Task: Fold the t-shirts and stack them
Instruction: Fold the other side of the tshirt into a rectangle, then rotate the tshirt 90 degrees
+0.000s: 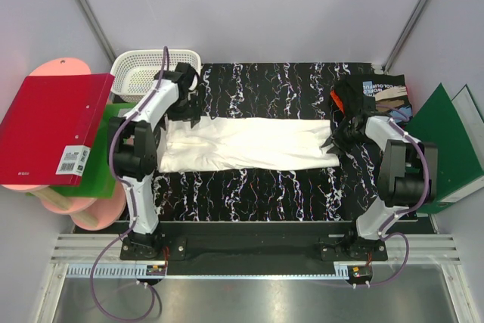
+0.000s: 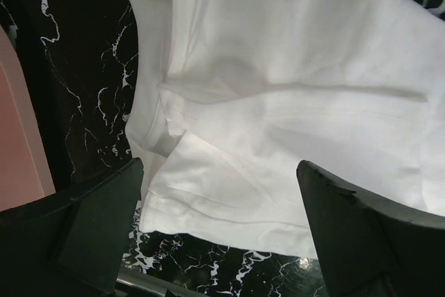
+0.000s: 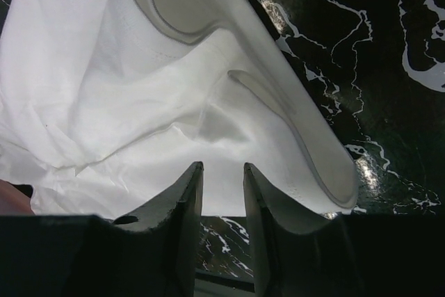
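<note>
Along the near edge the black white-veined marbled surface (image 1: 249,194) carries nothing of the task; just beyond, across the middle and running from left edge toward right edge, lies the white cloth t-shirt (image 1: 249,144), already folded lengthwise into a long narrow band with a few soft creases, but not yet folded across into a compact packet.

At the band's right end the right gripper (image 3: 222,179) has its fingers drawn close with only a thin gap; the wrist view shows the cloth lying beneath that gap, so it appears to pinch nothing. At the left end, on the far side of the band, the left gripper (image 2: 221,193) is spread wide above the hem corner, touching no cloth that I can see.

Farther on, at the far right corner, a black cloth t-shirt with tan, blue and white print (image 1: 382,96) sits as a neat fold rather than a loose heap, with a sliver of red-orange cloth (image 1: 335,99) showing beside it; whether the latter is folded I cannot tell.

My judgement: the work is at an early-to-middle stage; one shirt is half folded, its crosswise folds and its place on a stack remain, and the shirt at the far corner already looks folded.
</note>
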